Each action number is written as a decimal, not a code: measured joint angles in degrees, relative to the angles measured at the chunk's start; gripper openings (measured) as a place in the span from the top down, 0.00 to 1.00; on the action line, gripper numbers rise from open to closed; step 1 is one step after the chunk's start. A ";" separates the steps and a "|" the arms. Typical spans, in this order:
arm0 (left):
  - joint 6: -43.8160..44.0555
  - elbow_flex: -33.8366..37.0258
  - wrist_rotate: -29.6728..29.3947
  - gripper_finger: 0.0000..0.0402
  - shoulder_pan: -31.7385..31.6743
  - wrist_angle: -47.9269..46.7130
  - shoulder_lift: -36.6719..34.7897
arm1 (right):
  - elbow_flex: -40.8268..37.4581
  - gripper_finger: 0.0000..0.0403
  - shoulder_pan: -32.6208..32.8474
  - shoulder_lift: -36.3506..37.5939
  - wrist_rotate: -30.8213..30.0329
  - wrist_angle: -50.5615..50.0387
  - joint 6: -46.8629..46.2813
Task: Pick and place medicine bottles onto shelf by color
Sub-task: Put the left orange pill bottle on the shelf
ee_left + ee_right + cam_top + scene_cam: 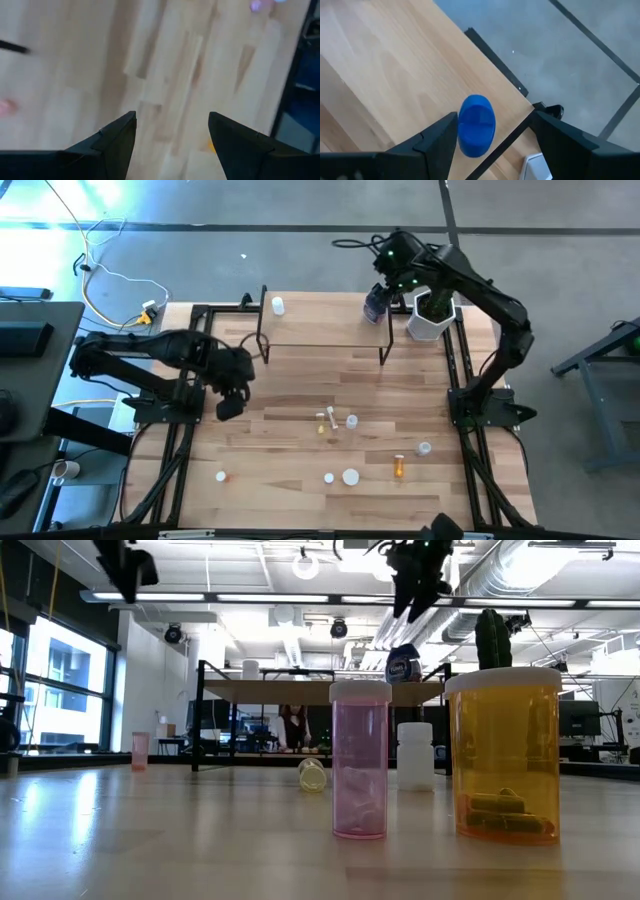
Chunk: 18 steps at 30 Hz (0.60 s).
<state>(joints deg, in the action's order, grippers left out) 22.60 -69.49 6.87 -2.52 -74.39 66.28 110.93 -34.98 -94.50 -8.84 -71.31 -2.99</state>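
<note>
Hovering over the far right end of the shelf [320,330], our right hand [385,288] has its fingers spread apart and holds nothing. The blue jar [476,125] stands on the shelf just below it, between the two fingers as the right wrist view shows them, beside the shelf's edge. A white bottle [278,306] stands at the other end of the shelf, well apart from this hand. Just beyond the hand on the worktop [300,430] sits a white pot [430,322] holding a green cactus.

Our left hand [229,406] hangs above bare worktop, fingers apart and empty, with the remaining medicine bottles scattered off to its side toward the middle and near edge.

We judge these bottles light, rigid plastic with smooth round walls, so they should slip or topple easily; we would close across the body just under the cap, keeping the grip low enough that the bottle does not pivot. One small bottle [312,774] lies on its side and looks likely to roll when touched.

Close to the low camera, the orange bottle [503,754] carries yellowish capsules at its bottom, and the pink bottle [360,760] shows something pale inside near its base. A small white bottle [415,756] stands between them, farther back; we cannot tell what it contains.
</note>
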 joint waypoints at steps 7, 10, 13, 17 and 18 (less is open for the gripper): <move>13.00 1.78 1.01 0.41 6.95 0.33 0.00 | 0.00 0.38 0.32 3.26 0.17 0.00 -1.11; 19.42 2.86 -0.15 0.41 10.75 0.93 0.00 | 0.00 0.38 0.52 4.18 0.39 -0.02 -1.08; 27.36 4.64 -1.14 0.41 14.98 1.01 0.01 | 0.00 0.38 0.66 4.77 1.39 -0.09 -1.11; 38.53 7.34 -1.37 0.41 20.84 3.05 0.02 | 0.00 0.38 0.66 5.45 4.23 -0.79 -1.11; 41.17 8.02 -1.39 0.41 22.18 3.92 0.04 | 0.00 0.38 0.71 5.58 4.50 -0.92 -1.07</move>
<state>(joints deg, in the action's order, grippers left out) 63.77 -61.48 5.48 19.65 -70.47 66.32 110.93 -34.27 -88.91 -4.34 -72.23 -4.06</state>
